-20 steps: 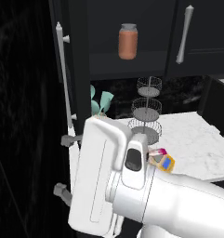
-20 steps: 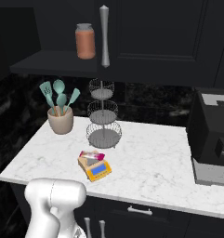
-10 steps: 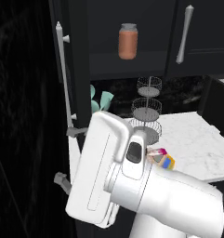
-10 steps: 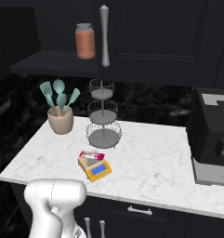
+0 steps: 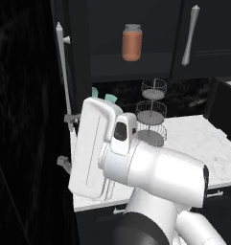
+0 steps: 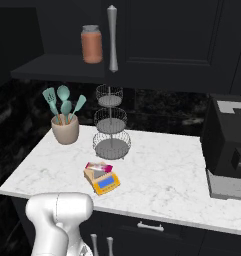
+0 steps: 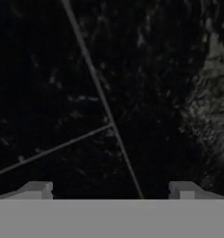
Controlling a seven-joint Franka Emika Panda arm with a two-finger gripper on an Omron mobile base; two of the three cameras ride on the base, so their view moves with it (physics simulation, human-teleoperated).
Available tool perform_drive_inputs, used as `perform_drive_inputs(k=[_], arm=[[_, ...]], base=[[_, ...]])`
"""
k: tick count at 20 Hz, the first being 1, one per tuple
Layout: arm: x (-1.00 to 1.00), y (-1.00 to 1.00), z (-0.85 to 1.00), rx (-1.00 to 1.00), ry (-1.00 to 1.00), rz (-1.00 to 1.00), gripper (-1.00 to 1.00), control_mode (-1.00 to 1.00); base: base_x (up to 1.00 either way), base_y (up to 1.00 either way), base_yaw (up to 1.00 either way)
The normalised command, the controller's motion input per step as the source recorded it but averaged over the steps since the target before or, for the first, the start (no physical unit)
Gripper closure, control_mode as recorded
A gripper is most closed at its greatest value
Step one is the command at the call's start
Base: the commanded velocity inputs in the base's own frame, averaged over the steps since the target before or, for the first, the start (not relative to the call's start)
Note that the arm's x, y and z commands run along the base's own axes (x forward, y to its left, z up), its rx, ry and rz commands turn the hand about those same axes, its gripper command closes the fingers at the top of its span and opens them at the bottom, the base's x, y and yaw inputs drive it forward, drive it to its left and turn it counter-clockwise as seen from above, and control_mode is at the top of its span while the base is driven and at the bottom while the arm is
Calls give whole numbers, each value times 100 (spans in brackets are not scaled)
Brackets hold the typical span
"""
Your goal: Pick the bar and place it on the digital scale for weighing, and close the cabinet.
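End effector (image 7: 108, 190) spread wide, holding nothing; bar (image 6: 99, 167) lies on the scale (image 6: 103, 180), cabinet (image 5: 64, 72) door open, closing left.

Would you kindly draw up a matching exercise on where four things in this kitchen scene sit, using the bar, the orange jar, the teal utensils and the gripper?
Things:
1. bar
2. orange jar
3. teal utensils
4. gripper

Places or states:
A. in the beige crock
B. on the digital scale
C. open, facing the dark wall
D. on the open cabinet shelf

Pairs: 1-B, 2-D, 3-A, 4-C
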Motion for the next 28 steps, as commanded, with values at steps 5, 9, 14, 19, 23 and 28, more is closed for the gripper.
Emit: perform_drive_inputs(k=[5, 9, 14, 19, 23, 28], arm=[[85, 0, -9, -26, 1, -23, -100, -100], [99, -9, -11, -24, 7, -35, -100, -100], [92, -70, -3, -14, 14, -44, -100, -100], [86, -100, 0, -3, 15, -39, -100, -100], [99, -91, 0, 0, 6, -29, -100, -100], [100, -53, 0, 1, -1, -11, -100, -100]], base=[[0, 0, 0], [0, 0, 0], [0, 0, 0], [0, 0, 0], [0, 0, 0], [0, 0, 0]])
